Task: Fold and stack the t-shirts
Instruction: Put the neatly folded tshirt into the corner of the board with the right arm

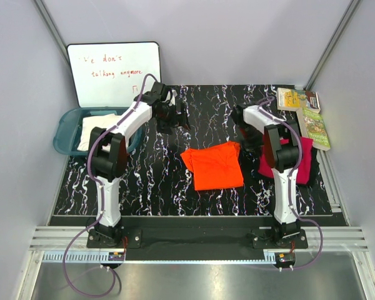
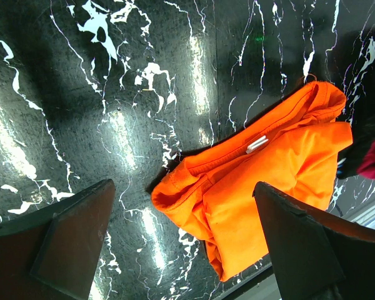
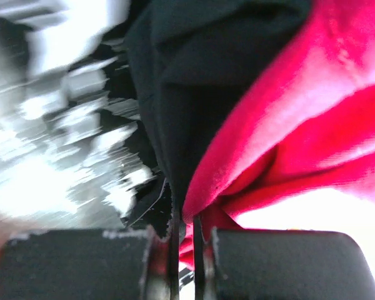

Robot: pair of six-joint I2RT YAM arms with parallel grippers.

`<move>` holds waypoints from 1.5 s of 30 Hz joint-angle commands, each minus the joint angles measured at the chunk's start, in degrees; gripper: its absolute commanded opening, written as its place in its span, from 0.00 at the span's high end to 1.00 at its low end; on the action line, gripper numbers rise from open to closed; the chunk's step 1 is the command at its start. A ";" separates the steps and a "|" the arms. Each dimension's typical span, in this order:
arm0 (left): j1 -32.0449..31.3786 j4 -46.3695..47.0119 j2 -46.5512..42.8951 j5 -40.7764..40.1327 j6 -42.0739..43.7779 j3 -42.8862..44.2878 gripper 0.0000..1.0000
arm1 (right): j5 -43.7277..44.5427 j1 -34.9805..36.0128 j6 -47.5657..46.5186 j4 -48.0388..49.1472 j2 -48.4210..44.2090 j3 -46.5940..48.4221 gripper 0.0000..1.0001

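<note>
The bright orange t-shirt (image 1: 214,165) lies folded on the middle of the black marbled table; it also shows in the left wrist view (image 2: 269,169). My left gripper (image 1: 175,115) hangs open and empty above the table, behind and left of it, with both fingers wide apart (image 2: 187,250). The magenta-pink t-shirt (image 1: 305,159) lies fairly flat at the right, partly behind my right arm. My right gripper (image 1: 251,140) is at its left edge, shut on a fold of the magenta fabric (image 3: 287,119); the jaws (image 3: 184,234) are pinched almost together. The cream-white t-shirt (image 1: 99,128) lies in the teal tub.
The teal tub (image 1: 65,132) stands at the table's left edge. A whiteboard (image 1: 115,72) leans against the back wall behind it. Colourful booklets (image 1: 306,109) lie at the back right corner. Dark fabric (image 3: 194,81) shows beside the magenta cloth in the right wrist view.
</note>
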 commanded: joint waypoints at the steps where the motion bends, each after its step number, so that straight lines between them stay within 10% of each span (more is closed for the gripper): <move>1: 0.28 1.02 -1.44 0.34 0.19 0.33 0.01 | -8.05 4.65 0.69 0.09 3.01 5.59 1.00; 17: 0.28 1.02 -0.21 0.17 -0.34 1.21 0.01 | -14.03 9.31 -2.38 -1.23 5.39 7.27 1.00; 23: 0.28 0.93 -0.65 -0.10 -0.08 0.86 0.01 | -12.53 9.40 -1.33 -3.08 0.49 8.76 0.30; 30: -0.07 1.19 -1.00 1.39 0.36 -1.69 0.02 | -16.75 9.40 -2.21 -3.34 -8.31 14.03 0.10; 33: -1.21 1.89 -2.14 3.76 1.50 -4.24 0.21 | -18.42 9.40 -1.77 -3.69 -9.11 14.04 0.10; 34: -1.83 1.98 -2.58 4.38 2.37 -4.85 0.38 | -19.38 9.40 -1.68 -3.69 -9.28 13.86 0.09; 35: -2.53 2.07 -3.11 4.82 2.82 -6.07 0.90 | -19.74 9.49 -1.68 -3.60 -9.55 13.51 0.10; 36: -4.10 1.98 -4.07 5.00 3.43 -6.70 1.00 | -20.09 9.49 -1.50 -3.17 -9.81 12.55 0.09; 45: -18.34 0.67 -9.00 2.98 10.12 -11.71 1.00 | -27.56 9.31 -0.71 4.21 -10.17 3.15 0.08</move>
